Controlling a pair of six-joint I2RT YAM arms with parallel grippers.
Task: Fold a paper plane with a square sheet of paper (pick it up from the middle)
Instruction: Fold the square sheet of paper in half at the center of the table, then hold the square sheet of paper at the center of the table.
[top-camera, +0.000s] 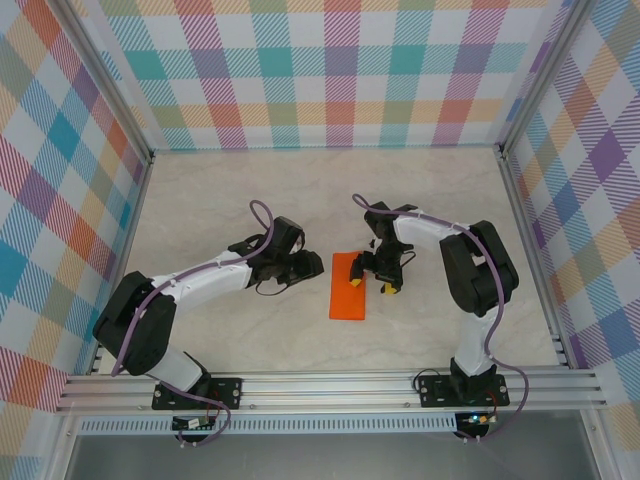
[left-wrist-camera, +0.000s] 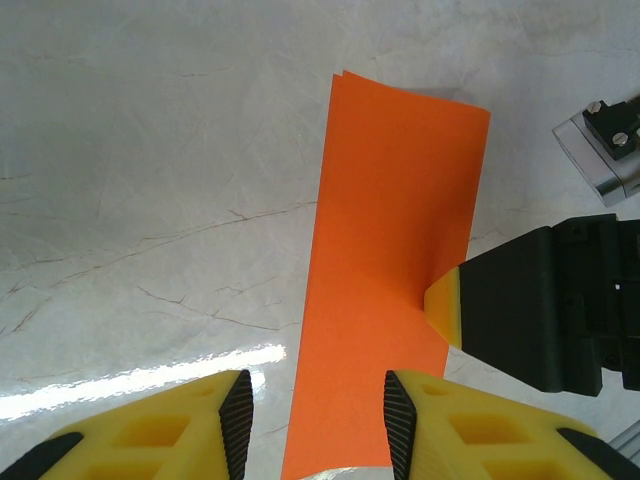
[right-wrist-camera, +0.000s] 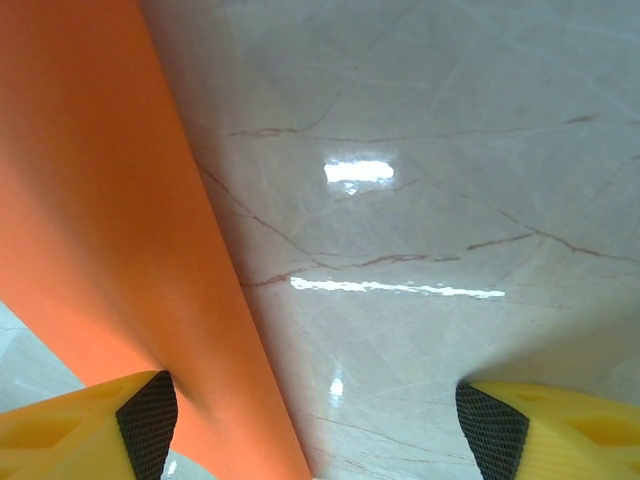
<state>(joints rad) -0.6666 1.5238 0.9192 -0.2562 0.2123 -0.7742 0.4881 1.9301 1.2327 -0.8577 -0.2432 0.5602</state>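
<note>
The square sheet of paper is bright orange and lies flat on the marble table, folded in half into a narrow rectangle; two layered edges show at its far end. My left gripper hovers at the sheet's left side, open, its jaws beside the paper and touching nothing. My right gripper stands open wide at the sheet's right side. One of its fingertips presses on the paper's right edge. In the right wrist view the paper runs under that finger, and the other finger is over bare table.
Plaid walls close the table on three sides. An aluminium rail with both arm bases runs along the near edge. Bare marble tabletop lies beyond and around the paper.
</note>
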